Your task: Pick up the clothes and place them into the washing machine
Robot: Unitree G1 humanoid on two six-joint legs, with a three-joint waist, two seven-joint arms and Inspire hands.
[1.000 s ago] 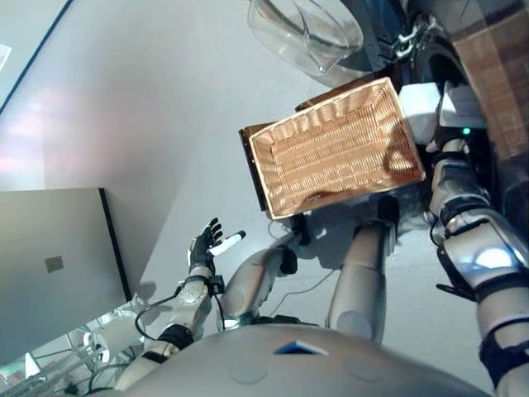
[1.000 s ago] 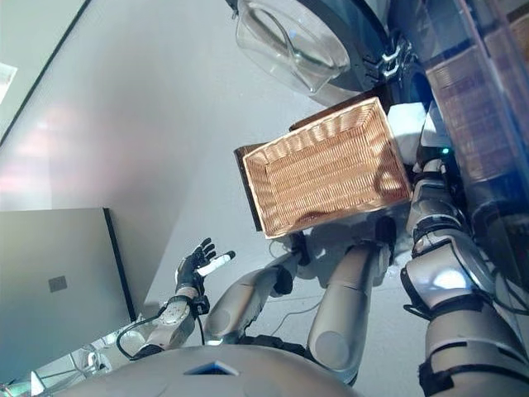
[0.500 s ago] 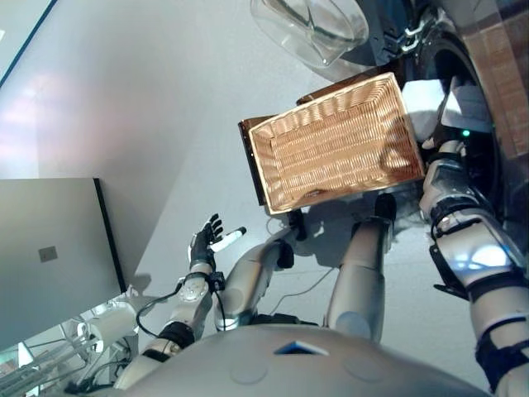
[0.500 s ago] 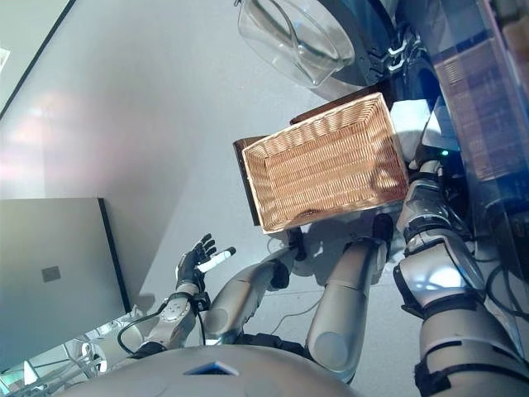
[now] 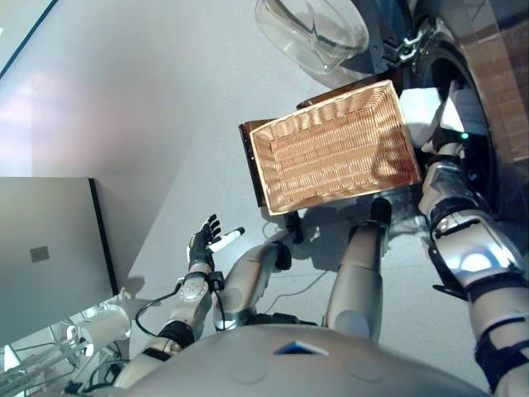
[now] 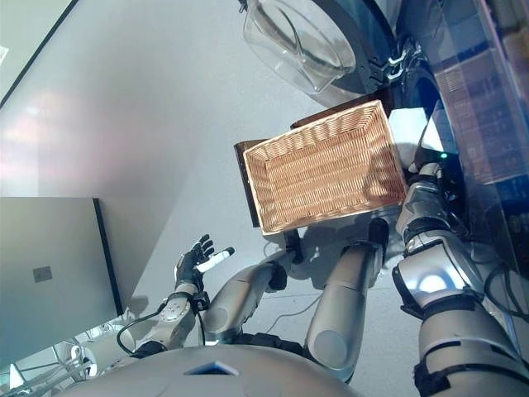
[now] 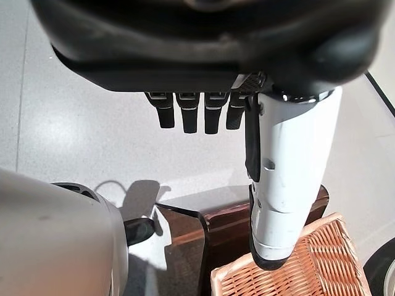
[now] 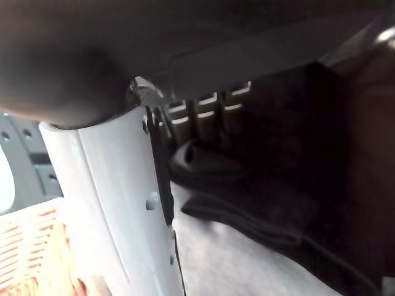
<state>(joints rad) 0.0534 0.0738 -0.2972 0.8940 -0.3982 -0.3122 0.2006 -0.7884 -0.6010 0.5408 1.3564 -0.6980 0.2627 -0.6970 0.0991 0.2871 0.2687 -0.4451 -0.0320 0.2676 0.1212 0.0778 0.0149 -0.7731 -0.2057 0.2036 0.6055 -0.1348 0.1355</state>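
The wicker basket (image 5: 331, 153) sits empty on a dark brown stand (image 7: 228, 234) in front of me. Beyond it the washing machine's glass door (image 5: 310, 29) hangs open beside the dark drum opening (image 5: 467, 78). A white cloth (image 5: 426, 107) lies at the mouth of the opening, just past my right wrist. In the right wrist view my right hand (image 8: 123, 49) points into the dark drum with straight fingers (image 8: 203, 108) and holds nothing; grey fabric (image 8: 247, 265) lies below them. My left hand (image 5: 202, 244) hangs open low on my left, away from the basket.
A grey panel (image 5: 45, 248) stands against the floor on the left. Pale floor (image 5: 149, 99) stretches between it and the basket. The basket's corner (image 8: 18, 259) shows close to my right thumb. A brick-patterned wall (image 5: 504, 74) lies right of the washing machine.
The whole picture has shifted slightly, so the camera moved. My right forearm has stayed in place by the drum opening. The left hand keeps its open pose.
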